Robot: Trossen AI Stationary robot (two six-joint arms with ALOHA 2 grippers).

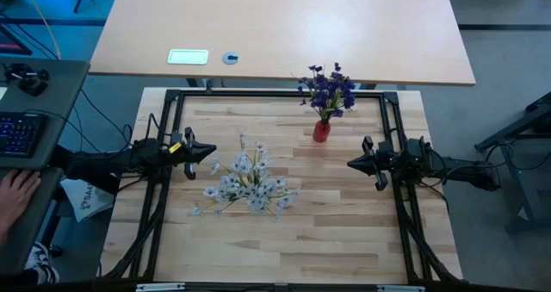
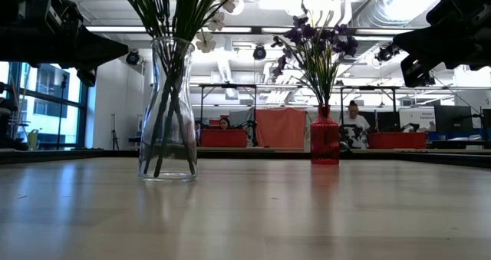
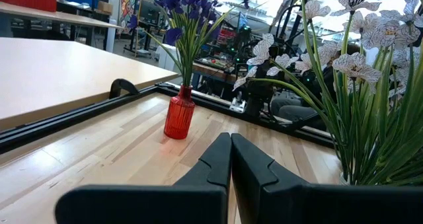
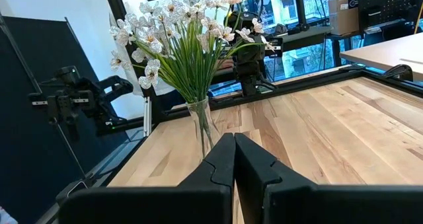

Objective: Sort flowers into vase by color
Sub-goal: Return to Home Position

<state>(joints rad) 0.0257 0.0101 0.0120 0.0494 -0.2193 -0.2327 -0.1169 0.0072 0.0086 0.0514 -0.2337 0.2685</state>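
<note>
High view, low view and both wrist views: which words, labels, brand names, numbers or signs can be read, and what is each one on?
No text is readable in any view.
Dark print on the white bag, near the high view's left edge: too small to read.
Anything on the pale card, near the high view's top: blurred, unreadable.
The red vase and the transparent vase: no label shows.

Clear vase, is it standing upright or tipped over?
Upright. The clear vase stands on its base, white flowers rising out of its mouth.
</note>
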